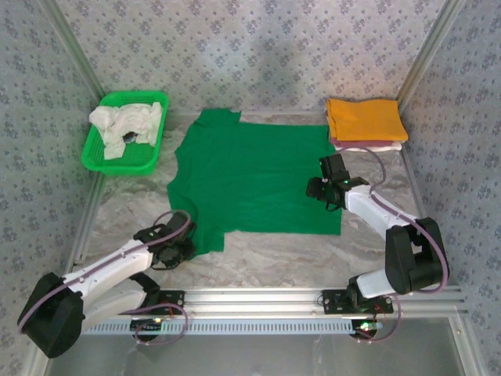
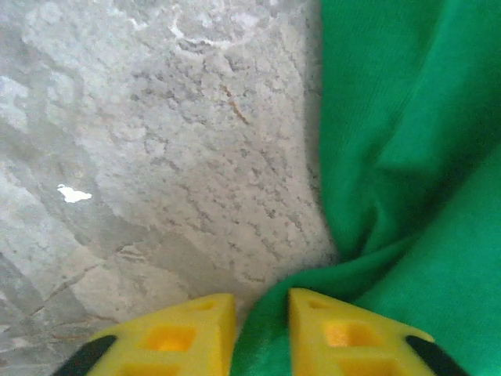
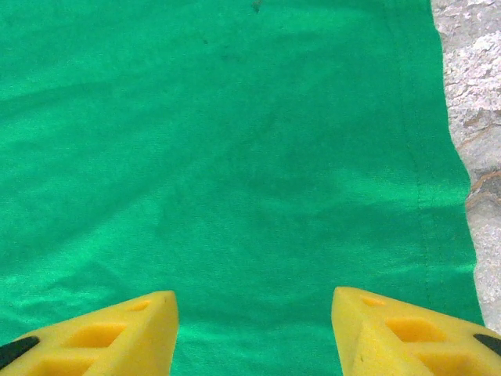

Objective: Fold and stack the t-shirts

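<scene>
Green t-shirt (image 1: 258, 180) lies spread flat in the middle of the table (image 1: 274, 258), collar toward the left, between the basket (image 1: 117, 166) of whitish shirts (image 1: 125, 124) and the folded orange-yellow shirt (image 1: 364, 117). We see the left gripper (image 2: 261, 307) pinched on a pucker of its near-left sleeve, and the right gripper (image 3: 254, 305) with fingers apart above the right hem. Our worry: so thin a pinch may slip, or a one-sided lift may drag and crease the cloth.

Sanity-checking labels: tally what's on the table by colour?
Bright green cloth t-shirt, spread flat: 1
Orange-yellow folded cloth shirt: 1
Pale folded cloth pile beneath it: 1
Whitish crumpled cloth heap, basketed: 1
Green plastic mesh basket: 1
Total: 5
</scene>
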Robot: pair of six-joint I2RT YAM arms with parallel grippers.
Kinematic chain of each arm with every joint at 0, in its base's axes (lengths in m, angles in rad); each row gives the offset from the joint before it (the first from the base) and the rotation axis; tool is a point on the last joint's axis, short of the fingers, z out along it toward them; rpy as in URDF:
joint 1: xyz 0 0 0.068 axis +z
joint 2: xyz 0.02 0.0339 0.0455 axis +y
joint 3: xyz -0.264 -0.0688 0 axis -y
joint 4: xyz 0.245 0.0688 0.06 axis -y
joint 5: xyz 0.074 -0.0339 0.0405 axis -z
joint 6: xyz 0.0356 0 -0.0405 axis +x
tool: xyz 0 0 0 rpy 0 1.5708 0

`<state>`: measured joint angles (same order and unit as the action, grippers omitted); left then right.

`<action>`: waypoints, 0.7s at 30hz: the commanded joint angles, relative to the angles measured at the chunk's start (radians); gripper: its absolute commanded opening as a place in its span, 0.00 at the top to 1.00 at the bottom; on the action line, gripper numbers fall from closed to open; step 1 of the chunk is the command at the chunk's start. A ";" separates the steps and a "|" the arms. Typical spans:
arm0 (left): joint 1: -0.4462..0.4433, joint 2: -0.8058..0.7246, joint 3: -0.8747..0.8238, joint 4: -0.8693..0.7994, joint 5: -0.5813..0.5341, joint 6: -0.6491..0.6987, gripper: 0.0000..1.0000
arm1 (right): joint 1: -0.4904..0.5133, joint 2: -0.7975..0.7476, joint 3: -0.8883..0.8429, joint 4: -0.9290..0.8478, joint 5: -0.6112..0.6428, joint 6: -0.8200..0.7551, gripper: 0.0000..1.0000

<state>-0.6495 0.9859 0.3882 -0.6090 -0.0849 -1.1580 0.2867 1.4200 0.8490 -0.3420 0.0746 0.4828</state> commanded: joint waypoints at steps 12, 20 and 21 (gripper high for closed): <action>0.051 -0.144 -0.018 -0.077 -0.039 -0.006 1.00 | -0.053 -0.126 -0.060 -0.236 -0.030 0.096 0.40; 0.094 -0.247 0.081 -0.234 -0.087 0.067 1.00 | -0.125 -0.228 -0.133 -0.364 -0.081 0.139 0.38; 0.097 -0.226 0.088 -0.234 -0.079 0.068 1.00 | -0.137 -0.231 -0.145 -0.359 -0.084 0.139 0.38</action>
<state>-0.5617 0.7311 0.4274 -0.7727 -0.1471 -1.1114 0.1757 1.2114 0.7338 -0.6315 0.0170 0.5919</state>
